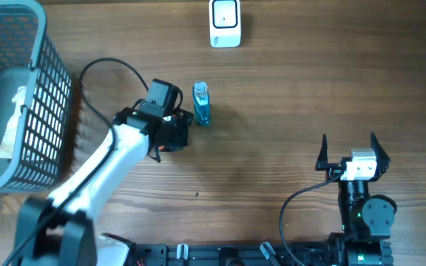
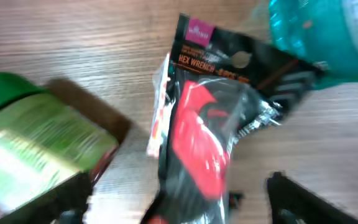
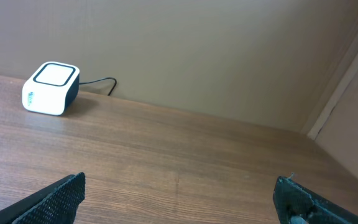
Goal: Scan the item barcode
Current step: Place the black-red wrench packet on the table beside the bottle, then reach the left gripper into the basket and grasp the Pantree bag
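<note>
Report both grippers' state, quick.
Left gripper: open, over the hex wrench pack, not gripping it.
Right gripper: open, empty.

Basket (image 1: 50,89) sits at the far left edge of the table (image 1: 287,96), with a packet (image 1: 12,125) inside it. Scanner (image 1: 225,24) is at the back edge, about centre (cable trails behind it in the right wrist view). Bottle (image 1: 201,103) stands in front of the scanner, well apart from it. Left gripper (image 1: 177,127) is just left of the bottle, over a wrench pack (image 2: 207,124) lying flat; the pack's corner meets the bottle. Container (image 2: 39,146) is just left of the pack. Right gripper (image 1: 348,151) is front right, well apart from all of it.
</note>
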{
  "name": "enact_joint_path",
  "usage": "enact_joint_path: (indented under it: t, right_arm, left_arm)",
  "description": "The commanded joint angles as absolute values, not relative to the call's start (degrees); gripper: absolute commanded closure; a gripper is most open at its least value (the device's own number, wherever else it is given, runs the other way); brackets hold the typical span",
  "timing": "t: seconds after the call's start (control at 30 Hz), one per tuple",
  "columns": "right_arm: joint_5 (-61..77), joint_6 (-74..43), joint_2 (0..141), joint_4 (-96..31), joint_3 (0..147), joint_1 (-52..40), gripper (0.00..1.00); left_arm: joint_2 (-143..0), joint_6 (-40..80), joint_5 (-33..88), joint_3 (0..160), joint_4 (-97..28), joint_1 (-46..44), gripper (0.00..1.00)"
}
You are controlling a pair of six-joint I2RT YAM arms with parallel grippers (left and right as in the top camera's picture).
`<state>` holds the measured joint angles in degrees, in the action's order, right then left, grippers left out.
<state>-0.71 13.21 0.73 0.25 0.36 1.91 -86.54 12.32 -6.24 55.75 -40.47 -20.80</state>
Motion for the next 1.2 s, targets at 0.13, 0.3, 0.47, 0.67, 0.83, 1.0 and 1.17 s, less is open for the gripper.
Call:
enact_joint_path:
  t: [0.13, 0.3, 0.47, 0.67, 0.83, 1.0, 1.17]
  right_arm:
    - [-1.3, 13.5, 0.3, 0.5, 0.3, 1.8, 0.00]
    - [-1.3, 13.6, 0.3, 0.5, 0.3, 1.8, 0.00]
    - [-1.3, 13.5, 0.3, 0.5, 0.3, 1.8, 0.00]
    - [-1.3, 13.5, 0.3, 0.5, 0.3, 1.8, 0.00]
    - [-1.3, 13.5, 0.3, 0.5, 0.3, 1.8, 0.00]
    - [-1.3, 13.5, 0.3, 0.5, 0.3, 1.8, 0.00]
    - [-1.3, 13.6, 0.3, 0.5, 0.3, 1.8, 0.00]
  left_arm:
    - [-61.3, 9.0, -10.0, 61.6, -42.0, -20.4, 0.00]
    - [-46.4, 6.9, -21.2, 62.6, -41.7, -16.1, 0.00]
    - [-47.0, 7.1, -22.1, 72.3, -40.9, 2.0, 0.00]
    - [-66.0, 16.5, -0.4, 81.2, -43.4, 30.3, 0.00]
    - [-84.3, 22.1, 1.7, 81.2, -43.1, 42.2, 0.00]
    - [-98.5, 18.7, 1.9, 81.2, -41.0, 42.9, 0.00]
    - [-104.3, 23.2, 1.9, 79.6, -48.7, 44.1, 0.00]
